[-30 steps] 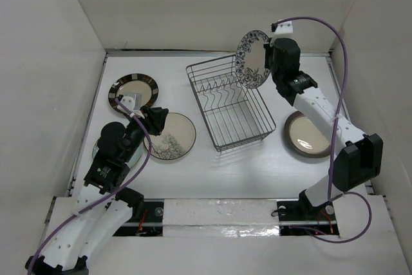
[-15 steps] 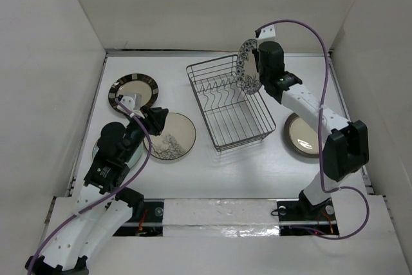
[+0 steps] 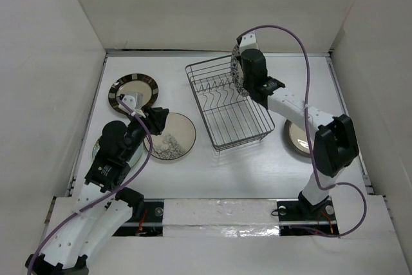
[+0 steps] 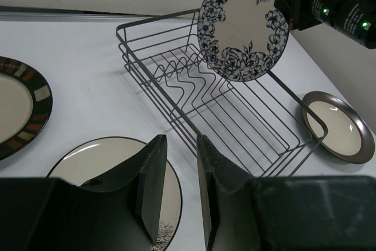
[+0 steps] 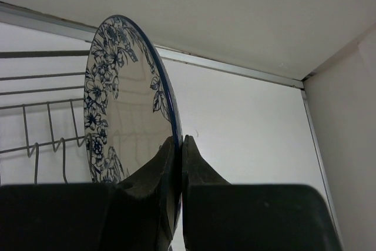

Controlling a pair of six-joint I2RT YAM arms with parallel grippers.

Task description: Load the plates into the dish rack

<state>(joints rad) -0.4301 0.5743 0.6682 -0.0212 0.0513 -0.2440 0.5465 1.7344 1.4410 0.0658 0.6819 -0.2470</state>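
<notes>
Pinches rim of blue floral plate (image 4: 244, 26) in right gripper (image 5: 178, 143), upright over dish rack (image 4: 154, 19), presumably for slotting between prongs (image 4: 176, 79); left gripper (image 4: 181, 145) slightly parted, empty.

White table (image 3: 193, 175), matte, fills the floor of the enclosure. Plain cream panels stand on three sides: left wall (image 3: 45, 62), back wall (image 3: 212, 4), right wall (image 3: 386, 43). Grey seam (image 3: 161, 51) runs where back wall meets table. Glossy white strip (image 3: 219, 214) along near edge. Light even, diffuse; shadows soft
</notes>
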